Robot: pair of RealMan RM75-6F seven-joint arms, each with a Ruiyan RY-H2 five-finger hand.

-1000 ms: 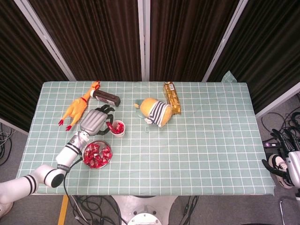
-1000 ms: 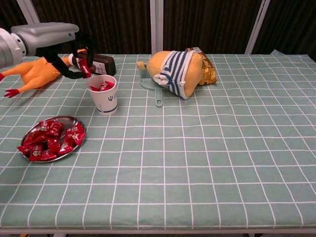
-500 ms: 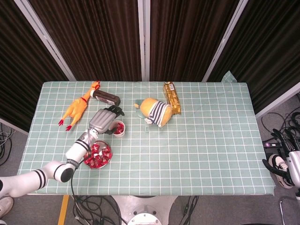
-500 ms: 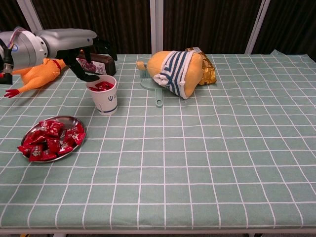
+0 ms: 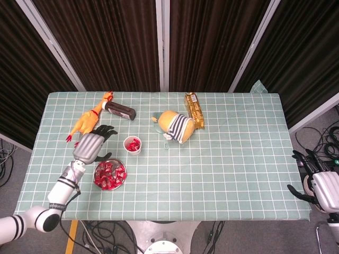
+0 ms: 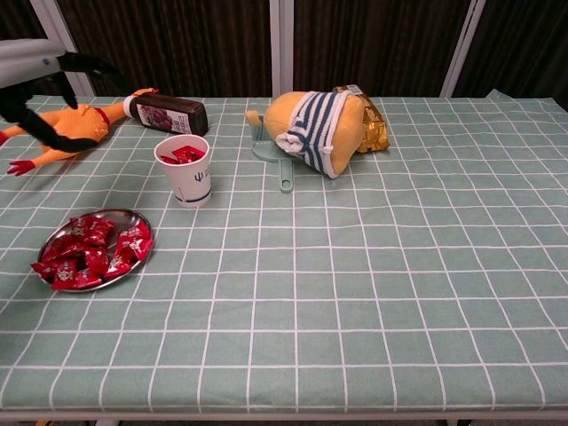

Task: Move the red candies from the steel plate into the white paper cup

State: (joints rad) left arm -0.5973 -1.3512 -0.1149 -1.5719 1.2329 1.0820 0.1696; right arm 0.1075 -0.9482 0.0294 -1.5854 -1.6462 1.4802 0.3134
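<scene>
Candies sit in both the cup and the plate; your left hand holds nothing.
The white paper cup (image 6: 185, 169) stands upright with red candies (image 6: 89, 251) showing at its rim; most still heap the steel plate (image 6: 53, 239) nearby. Your left hand (image 5: 91, 145) hovers beside the plate, fingers spread. Your right hand (image 5: 317, 182) waits off the table's (image 5: 238, 159) edge, fingers apart, holding nothing.

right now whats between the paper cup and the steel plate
Nothing: in the chest view only bare checked cloth separates the white paper cup from the steel plate.
</scene>
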